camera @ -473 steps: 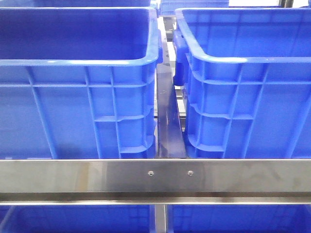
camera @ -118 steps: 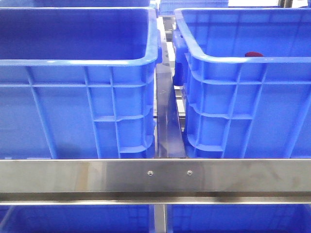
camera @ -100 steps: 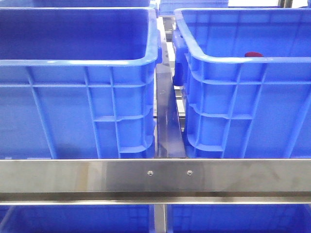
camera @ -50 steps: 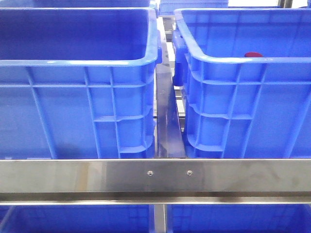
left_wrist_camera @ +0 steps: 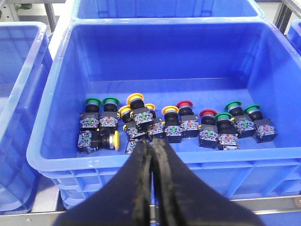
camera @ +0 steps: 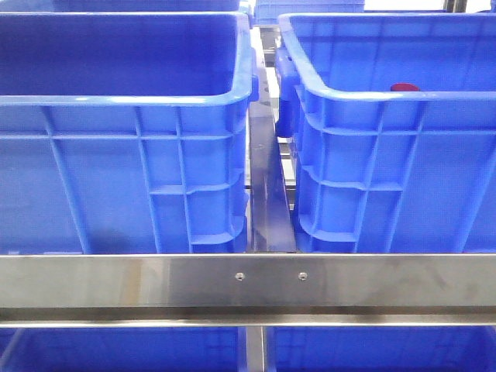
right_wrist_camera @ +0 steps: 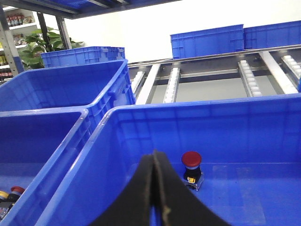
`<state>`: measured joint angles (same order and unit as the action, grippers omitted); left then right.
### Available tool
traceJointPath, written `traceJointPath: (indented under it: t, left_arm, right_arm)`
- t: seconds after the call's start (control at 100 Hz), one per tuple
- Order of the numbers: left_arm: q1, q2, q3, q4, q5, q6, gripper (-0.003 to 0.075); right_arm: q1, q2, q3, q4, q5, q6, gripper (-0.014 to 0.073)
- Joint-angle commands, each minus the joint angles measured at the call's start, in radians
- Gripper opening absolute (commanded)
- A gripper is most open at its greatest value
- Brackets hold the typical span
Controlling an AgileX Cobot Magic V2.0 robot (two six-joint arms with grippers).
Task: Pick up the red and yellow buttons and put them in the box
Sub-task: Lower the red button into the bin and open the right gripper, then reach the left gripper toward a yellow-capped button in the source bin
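red button (right_wrist_camera: 191, 159) newly in box (right_wrist_camera: 113, 141)

A red button (camera: 404, 87) now shows just above the near rim of the right-hand box (camera: 387, 155), where none showed at first

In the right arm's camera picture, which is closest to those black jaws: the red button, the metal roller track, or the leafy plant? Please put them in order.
Judged from the right wrist view, nearest first:
1. The red button, standing in the crate just past the right gripper.
2. The metal roller track, beyond that crate's far wall.
3. The leafy plant, far back by the shelves in the room's corner.
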<state>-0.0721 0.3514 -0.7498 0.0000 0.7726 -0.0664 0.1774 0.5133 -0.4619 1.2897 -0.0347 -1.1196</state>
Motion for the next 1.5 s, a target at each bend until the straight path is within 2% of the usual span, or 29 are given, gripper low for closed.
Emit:
traceJointPath:
  t: [0.0,0.08,0.15,0.22,0.34,0.42,0.72,1.23,1.49]
  left_arm:
    - [0.003,0.007,-0.023,-0.007,-0.073,-0.003,-0.0016]
    - [0.003,0.007,-0.023,-0.007,-0.073,-0.001,0.001]
    - [0.003,0.007,-0.023,-0.007,-0.073,-0.001,0.0073]
    - [0.003,0.007,-0.023,-0.007,-0.073,-0.001,0.0169]
    - [0.003,0.007,-0.023,-0.007,-0.073,-0.001,0.0377]
    - [0.003,0.007,-0.023,-0.007,-0.075,-0.001,0.0456]
    - [0.003,0.103,-0.042,-0.011,-0.109,0.001,0.0463]
    - [0.001,0.765,-0.355,-0.056,-0.101,-0.028,0.0463]
    - [0.001,1.037,-0.488,-0.059,-0.109,-0.028,0.0463]
  right_arm:
    - [-0.005,-0.002,-0.027,-0.001,-0.004,-0.014,-0.0067]
    - [-0.005,-0.002,-0.027,-0.001,0.006,-0.014,-0.0067]
    - [-0.005,-0.002,-0.027,-0.001,0.015,-0.014,-0.0067]
    - [-0.005,-0.002,-0.027,-0.001,0.019,-0.014,-0.0067]
    - [-0.005,-0.002,-0.027,-0.001,0.019,-0.014,-0.0067]
    - [-0.005,-0.002,-0.027,-0.001,0.019,-0.014,-0.0067]
    - [-0.005,-0.002,-0.027,-0.001,0.016,-0.014,-0.0067]
    - [-0.005,-0.002,-0.027,-0.001,0.016,-0.014,-0.0067]
    - [-0.005,-0.002,-0.027,-0.001,0.016,-0.014,-0.0067]
